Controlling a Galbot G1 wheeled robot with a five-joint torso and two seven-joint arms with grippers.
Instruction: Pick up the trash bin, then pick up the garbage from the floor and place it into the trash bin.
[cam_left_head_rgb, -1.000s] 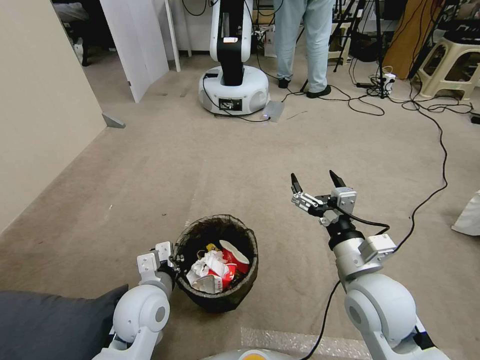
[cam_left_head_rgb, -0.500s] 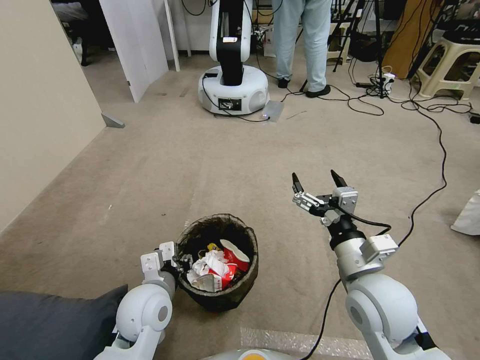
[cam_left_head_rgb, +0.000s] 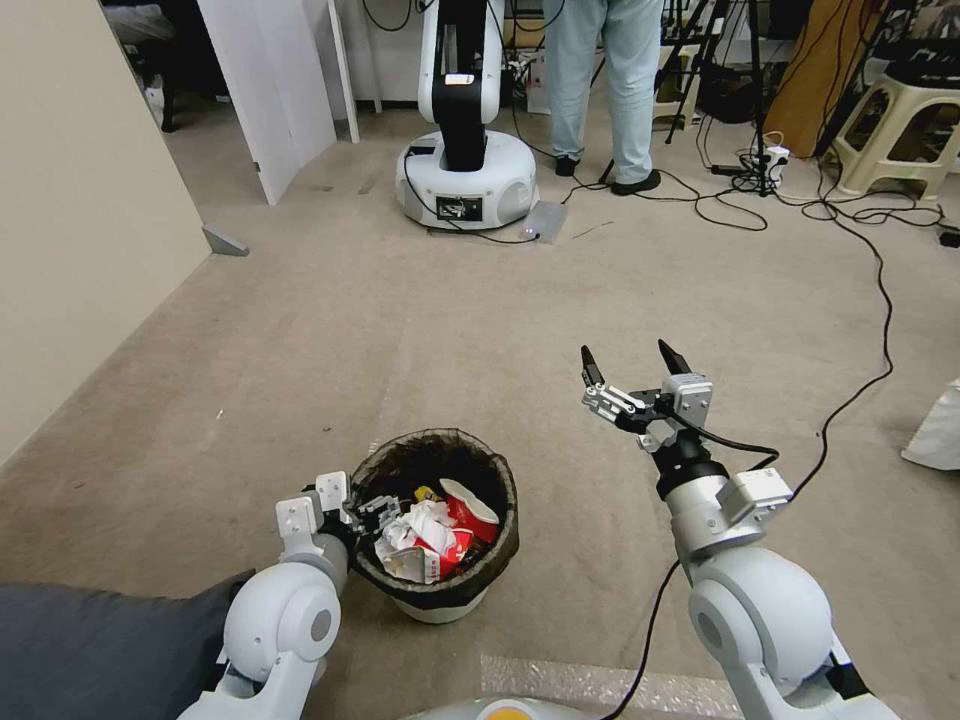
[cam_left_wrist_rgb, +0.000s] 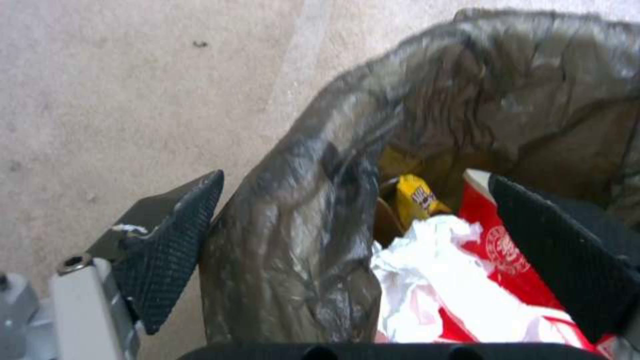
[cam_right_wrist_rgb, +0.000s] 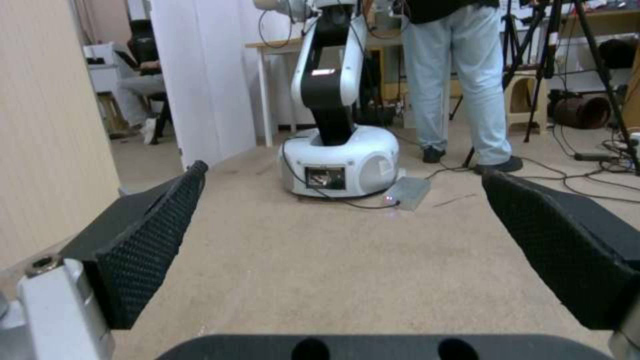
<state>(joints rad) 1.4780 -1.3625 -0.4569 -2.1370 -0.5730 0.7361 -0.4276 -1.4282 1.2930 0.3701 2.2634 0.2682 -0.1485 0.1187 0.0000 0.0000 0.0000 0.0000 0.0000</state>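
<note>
The trash bin (cam_left_head_rgb: 436, 606) is smooth white plastic, lined with a thin, crinkled, glossy dark bag liner (cam_left_wrist_rgb: 320, 210). Inside lie crumpled white paper (cam_left_wrist_rgb: 440, 280) and printed red packaging (cam_left_wrist_rgb: 507, 240). Gripper pads (cam_right_wrist_rgb: 143, 250) are matt, dimpled black rubber. The floor (cam_left_head_rgb: 480, 320) is rough beige carpet.

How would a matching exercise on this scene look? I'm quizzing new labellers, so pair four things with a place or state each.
Things:
1. trash bin
2. left gripper
3. right gripper
4. garbage

Places or states:
A. open, held above bare carpet
B. lined with a dark bag
C. astride the bin's rim, one finger inside, one outside
D. piled inside the bin

Pairs: 1-B, 2-C, 3-A, 4-D
</note>
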